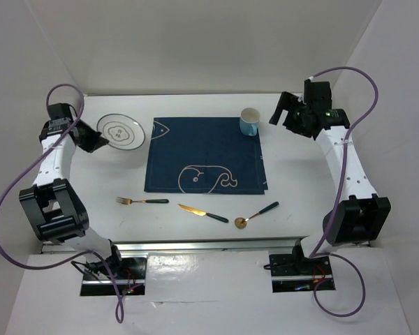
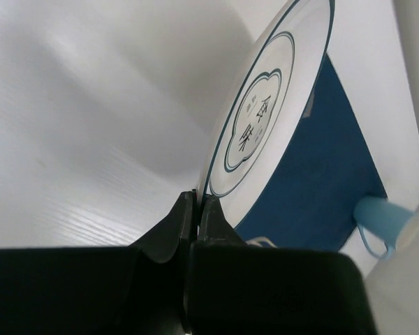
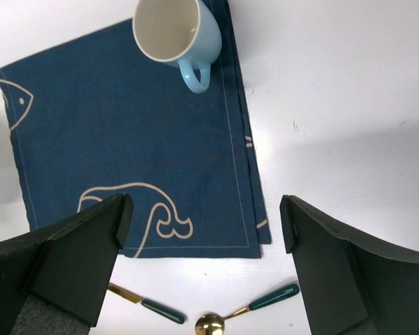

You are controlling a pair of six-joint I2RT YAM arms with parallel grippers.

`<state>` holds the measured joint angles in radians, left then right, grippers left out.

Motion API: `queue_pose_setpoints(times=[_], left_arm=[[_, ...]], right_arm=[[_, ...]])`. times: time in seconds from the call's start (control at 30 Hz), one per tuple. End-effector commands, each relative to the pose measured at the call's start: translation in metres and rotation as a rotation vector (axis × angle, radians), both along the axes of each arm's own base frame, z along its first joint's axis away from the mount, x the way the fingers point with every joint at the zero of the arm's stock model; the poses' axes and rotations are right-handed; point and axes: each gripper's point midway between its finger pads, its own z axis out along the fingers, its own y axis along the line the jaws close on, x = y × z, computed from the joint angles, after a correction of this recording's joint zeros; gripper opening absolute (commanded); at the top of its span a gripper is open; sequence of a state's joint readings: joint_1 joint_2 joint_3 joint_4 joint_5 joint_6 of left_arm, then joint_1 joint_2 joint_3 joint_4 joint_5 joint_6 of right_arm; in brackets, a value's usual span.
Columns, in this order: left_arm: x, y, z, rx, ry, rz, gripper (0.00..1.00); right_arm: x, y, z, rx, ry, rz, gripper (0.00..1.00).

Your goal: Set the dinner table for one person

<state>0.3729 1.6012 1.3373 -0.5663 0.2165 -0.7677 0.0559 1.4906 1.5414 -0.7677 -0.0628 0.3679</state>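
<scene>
While the left gripper [image 2: 197, 202] pinches the plate [image 1: 122, 132] by its left rim, seemingly raised over the far left of the dinner table [image 1: 300, 185], the placemat [image 1: 206, 153] lies just to the plate's right (this arm is nearer); the right gripper [image 1: 278, 112] hangs open at far right, beside the cup [image 1: 249, 122]

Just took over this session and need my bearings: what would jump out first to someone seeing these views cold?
The plate, pinched at its rim by the left gripper, at the table's far left beside the blue whale placemat, not on it. Then the mug on the placemat's far right corner, the open right gripper nearby, and fork, knife and spoon on bare table in front.
</scene>
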Motion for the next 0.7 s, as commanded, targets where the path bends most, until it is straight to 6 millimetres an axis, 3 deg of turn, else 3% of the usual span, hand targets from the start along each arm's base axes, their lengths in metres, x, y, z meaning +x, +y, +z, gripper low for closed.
queue_pose_setpoints(times=[0.0,0.07,0.17,0.2,0.23,0.3,0.33,0.4,0.53,0.67], left_arm=[[0.007,-0.066,0.043,-0.024,-0.134,-0.257,0.0],[0.007,-0.092,0.037,-0.046,-0.134,-0.325,0.0],[0.009,-0.144,0.047,-0.095,-0.195,-0.468,0.0],[0.011,-0.155,0.033,-0.109,-0.161,-0.492,0.0],[0.013,-0.175,0.034,-0.11,-0.167,-0.543,0.0],[0.019,-0.195,0.03,-0.126,-0.172,-0.585,0.0],[0.019,-0.212,0.019,-0.16,-0.143,-0.613,0.0],[0.026,-0.23,0.016,-0.197,-0.158,-0.642,0.0],[0.033,-0.265,-0.008,-0.216,-0.118,-0.707,0.0],[0.042,-0.282,-0.033,-0.229,-0.09,-0.731,0.0]], right_arm=[[-0.01,-0.006,0.011,-0.02,-0.032,-0.009,1.0],[-0.014,-0.006,0.005,-0.021,-0.018,-0.009,1.0],[-0.02,-0.006,0.004,-0.021,-0.018,-0.009,1.0],[-0.02,-0.006,0.004,-0.021,-0.018,-0.009,1.0],[-0.026,-0.007,0.001,-0.022,-0.006,-0.009,1.0],[-0.032,-0.007,0.004,-0.022,-0.01,-0.009,1.0],[-0.033,-0.009,-0.001,-0.029,0.002,-0.017,1.0],[-0.041,-0.011,0.001,-0.037,0.004,-0.025,1.0],[-0.051,-0.013,0.006,-0.043,0.003,-0.032,1.0],[-0.059,-0.015,0.005,-0.049,0.012,-0.038,1.0]])
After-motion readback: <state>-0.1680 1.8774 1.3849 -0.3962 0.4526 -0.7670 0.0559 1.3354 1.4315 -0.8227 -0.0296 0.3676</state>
